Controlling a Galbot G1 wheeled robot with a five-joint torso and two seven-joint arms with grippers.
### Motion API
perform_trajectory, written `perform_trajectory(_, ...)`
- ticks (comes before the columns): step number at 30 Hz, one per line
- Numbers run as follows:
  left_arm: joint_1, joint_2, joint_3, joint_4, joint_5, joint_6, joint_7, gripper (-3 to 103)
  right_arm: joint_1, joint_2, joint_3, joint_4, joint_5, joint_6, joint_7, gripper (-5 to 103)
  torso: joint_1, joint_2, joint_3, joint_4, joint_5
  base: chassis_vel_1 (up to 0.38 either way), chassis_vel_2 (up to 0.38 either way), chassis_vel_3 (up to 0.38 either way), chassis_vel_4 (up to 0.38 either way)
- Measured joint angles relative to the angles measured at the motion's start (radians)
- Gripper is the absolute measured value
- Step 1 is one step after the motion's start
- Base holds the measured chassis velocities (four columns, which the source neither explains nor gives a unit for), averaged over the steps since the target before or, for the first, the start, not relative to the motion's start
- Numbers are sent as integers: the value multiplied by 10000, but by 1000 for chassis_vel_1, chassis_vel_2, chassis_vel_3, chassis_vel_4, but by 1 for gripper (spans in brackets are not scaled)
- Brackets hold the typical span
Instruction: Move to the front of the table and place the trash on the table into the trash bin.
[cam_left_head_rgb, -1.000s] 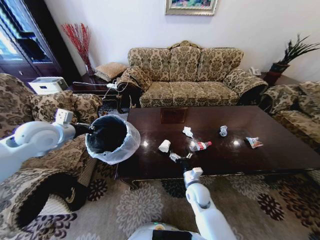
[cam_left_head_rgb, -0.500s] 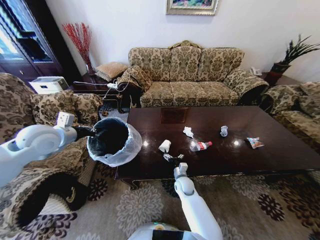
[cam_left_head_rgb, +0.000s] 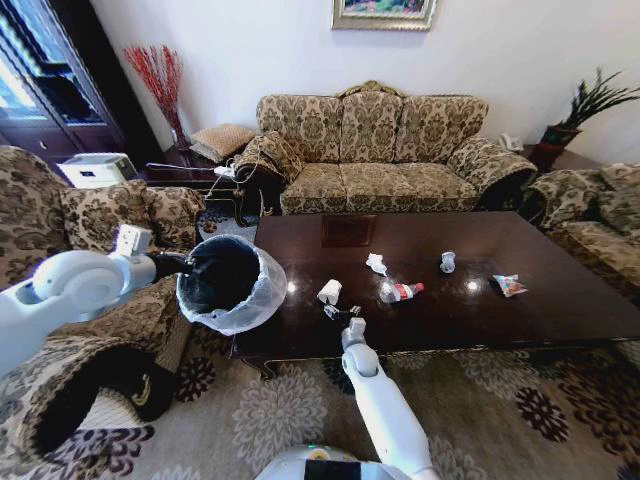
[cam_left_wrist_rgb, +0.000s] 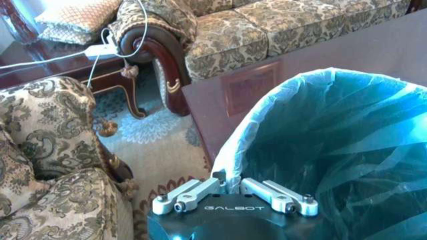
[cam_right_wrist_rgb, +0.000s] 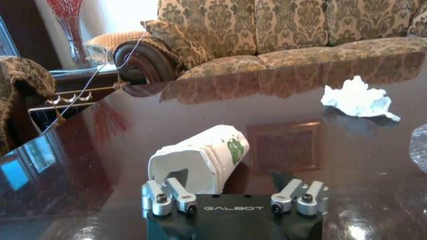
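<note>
My left gripper (cam_left_head_rgb: 184, 264) (cam_left_wrist_rgb: 228, 181) is shut on the rim of the trash bin (cam_left_head_rgb: 230, 284) (cam_left_wrist_rgb: 333, 150), a black bin with a white bag, held in the air off the left end of the table (cam_left_head_rgb: 520, 320) (cam_left_wrist_rgb: 247, 90) (cam_right_wrist_rgb: 100, 165). My right gripper (cam_left_head_rgb: 342, 313) (cam_right_wrist_rgb: 230, 182) is open just above the table's front edge. A white paper cup (cam_left_head_rgb: 329, 291) (cam_right_wrist_rgb: 200, 160) lies on its side right before it, close to one finger. Further along lie a crumpled paper (cam_left_head_rgb: 376, 263) (cam_right_wrist_rgb: 357, 100), a bottle (cam_left_head_rgb: 400, 291), a crushed clear cup (cam_left_head_rgb: 447, 262) and a snack wrapper (cam_left_head_rgb: 509, 286).
A patterned sofa (cam_left_head_rgb: 380, 150) stands behind the table. Armchairs flank it at the left (cam_left_head_rgb: 90, 230) and right (cam_left_head_rgb: 600, 220). A side table with cables (cam_left_head_rgb: 190, 175) (cam_left_wrist_rgb: 60, 60) sits at the back left. Patterned carpet (cam_left_head_rgb: 500, 420) lies before the table.
My right gripper has slid left along the table's front edge, up to the paper cup. The held bin has drifted slightly right, toward the table.
</note>
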Motion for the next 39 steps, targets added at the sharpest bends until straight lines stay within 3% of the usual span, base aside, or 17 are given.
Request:
perform_trajectory(1, -1, 6, 0, -16, -3, -2, 0, 0, 39, 10, 3, -56, -7, 12, -4, 79, 0, 0, 0, 0, 0, 0, 0, 0, 0)
perform_trajectory(2, -3, 10, 0, -37, -8, -3, 0, 0, 80, 17, 8, -105, -12, 35, -12, 68, 0, 0, 0, 0, 3, 0, 0, 0, 0)
perform_trajectory(4, -3, 11, 0, -45, -11, -4, 0, 0, 87, 16, 11, -106, -9, 36, -18, 68, 0, 0, 0, 0, 4, 0, 0, 0, 0)
perform_trajectory(9, -5, 9, -3, -60, -17, -4, -4, 0, 46, -11, 10, -33, 51, 29, -70, 47, 0, 0, 0, 0, 3, 0, 0, 0, 0)
perform_trajectory(13, -10, 25, -8, -65, -28, -4, -4, 0, 26, -17, 11, 5, 87, 10, -71, 36, 0, 0, 0, 0, 2, 0, 0, 0, 0)
perform_trajectory(16, -16, 64, -15, -63, -36, -5, -6, 0, -5, -22, 7, 46, 128, -11, -74, 19, 0, 0, 0, 0, 2, 0, 0, 0, 0)
perform_trajectory(18, -16, 72, -16, -62, -37, -4, -5, 0, -9, -22, 8, 48, 135, -12, -77, 19, 0, 0, 0, 0, 2, 0, 0, 0, 0)
perform_trajectory(21, -17, 88, -16, -58, -40, -4, -6, 0, -25, -20, 9, 70, 168, -13, -87, 3, -1, 0, 0, 0, -1, 0, 0, 0, 0)
perform_trajectory(29, -21, 109, -23, 2, -41, 3, -6, 0, -244, -123, 18, 746, 738, 113, -187, 0, 0, 0, 0, 0, -1, 0, 0, 0, 0)
perform_trajectory(32, -23, 163, -26, 73, -41, 20, -6, 0, -476, -277, 53, 1573, 1151, 719, -365, 0, -1, 0, 0, 0, 0, 0, 0, 0, 0)
perform_trajectory(35, -23, 274, -26, 139, -52, 55, -2, 0, -785, -436, 130, 3189, 1078, 1099, -367, 0, 0, 0, 0, -1, -1, 0, 0, 0, 0)
perform_trajectory(39, -1, 486, 17, 220, -210, 62, -57, 0, -906, -519, -9, 5120, 1308, 1031, -690, 0, 0, 0, 0, 0, 5, 0, 0, 0, 0)
